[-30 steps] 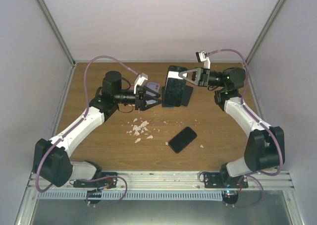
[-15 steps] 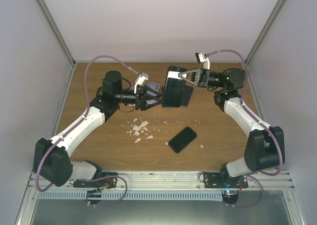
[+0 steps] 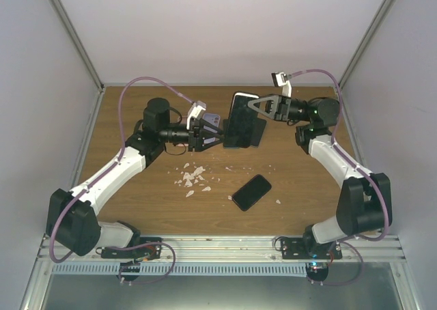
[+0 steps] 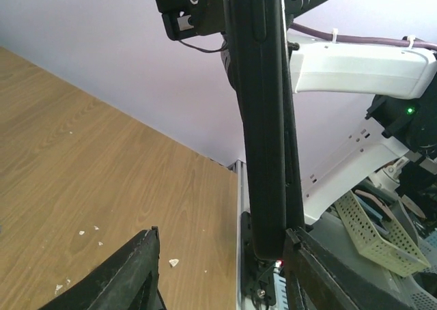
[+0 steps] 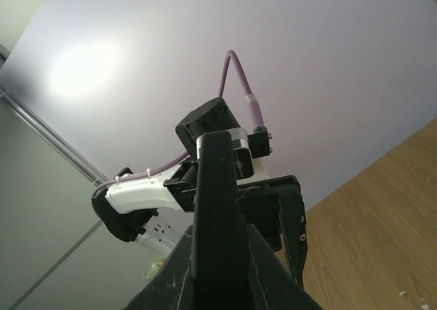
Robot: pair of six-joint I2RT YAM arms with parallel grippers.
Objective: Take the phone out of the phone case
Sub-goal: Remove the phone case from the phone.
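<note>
A black phone case (image 3: 239,122) hangs upright above the back of the table, and my right gripper (image 3: 240,105) is shut on its upper end. The right wrist view shows the case (image 5: 217,201) edge-on, wedged between my right gripper (image 5: 220,238)'s fingers. My left gripper (image 3: 220,135) is open at the case's lower left edge. In the left wrist view the case (image 4: 263,119) stands edge-on; my left gripper (image 4: 224,235) straddles its lower end, the right finger (image 4: 307,255) touching it and the left finger well apart. A black phone (image 3: 251,192) lies flat on the table, nearer the front.
White crumbs (image 3: 193,178) are scattered on the wooden table (image 3: 136,207) left of the flat phone. White walls and metal posts close in the back and both sides. Cables loop above both arms.
My left gripper has edged right toward the case and its jaws have narrowed a little. The right gripper has tipped the case slightly. The phone on the table has not moved.
</note>
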